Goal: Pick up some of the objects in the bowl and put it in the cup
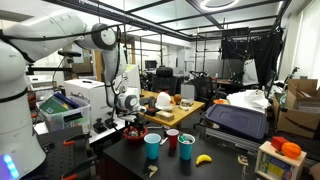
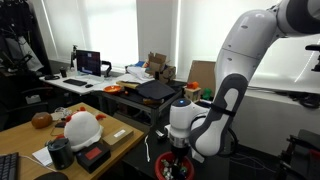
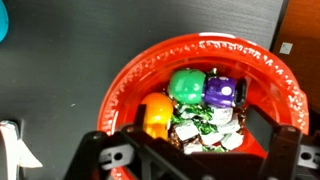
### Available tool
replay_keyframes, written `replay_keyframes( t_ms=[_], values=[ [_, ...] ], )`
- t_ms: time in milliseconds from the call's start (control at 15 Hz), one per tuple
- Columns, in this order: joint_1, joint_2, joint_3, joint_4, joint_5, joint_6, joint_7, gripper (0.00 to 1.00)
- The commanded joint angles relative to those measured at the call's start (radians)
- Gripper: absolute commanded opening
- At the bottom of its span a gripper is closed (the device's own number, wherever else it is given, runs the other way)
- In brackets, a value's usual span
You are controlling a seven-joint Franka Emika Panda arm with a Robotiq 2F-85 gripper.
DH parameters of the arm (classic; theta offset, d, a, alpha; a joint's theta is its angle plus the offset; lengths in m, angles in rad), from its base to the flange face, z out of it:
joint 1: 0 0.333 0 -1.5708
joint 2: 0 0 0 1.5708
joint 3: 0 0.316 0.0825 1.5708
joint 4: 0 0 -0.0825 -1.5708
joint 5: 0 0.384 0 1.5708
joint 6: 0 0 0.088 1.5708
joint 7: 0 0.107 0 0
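The red bowl (image 3: 130, 80) fills the wrist view and holds the objects (image 3: 205, 130): a green piece, a purple piece, an orange piece and several small foil-wrapped pieces. My gripper (image 3: 205, 138) is open and lowered into the bowl, with its dark fingers on either side of the foil pieces. In both exterior views the gripper (image 1: 130, 120) (image 2: 180, 150) hangs just over the bowl (image 1: 136, 133) (image 2: 178, 168). A teal cup (image 1: 152, 146), a red cup (image 1: 172, 140) and another teal cup (image 1: 187, 150) stand beside the bowl.
A yellow banana (image 1: 203, 158) lies on the black table past the cups. A teal rim (image 3: 3, 20) shows at the top left of the wrist view. A wooden desk with a white helmet (image 2: 82, 127) stands nearby.
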Motion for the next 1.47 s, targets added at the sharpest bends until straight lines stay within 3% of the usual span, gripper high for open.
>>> replay_keyframes(
  t_ms=[0,1000,1067,1200,1400],
  values=[
    [0.029,-0.007,-0.033,-0.007,-0.008,0.051,-0.013,1.0],
    [0.02,0.053,-0.034,0.031,0.01,0.086,-0.019,0.99],
    [0.019,0.052,-0.034,0.032,0.01,0.087,-0.019,0.74],
    [0.011,0.044,-0.027,0.027,0.013,0.081,-0.023,0.69],
    [0.013,0.033,-0.03,0.018,0.013,0.075,-0.02,0.44]
  ],
)
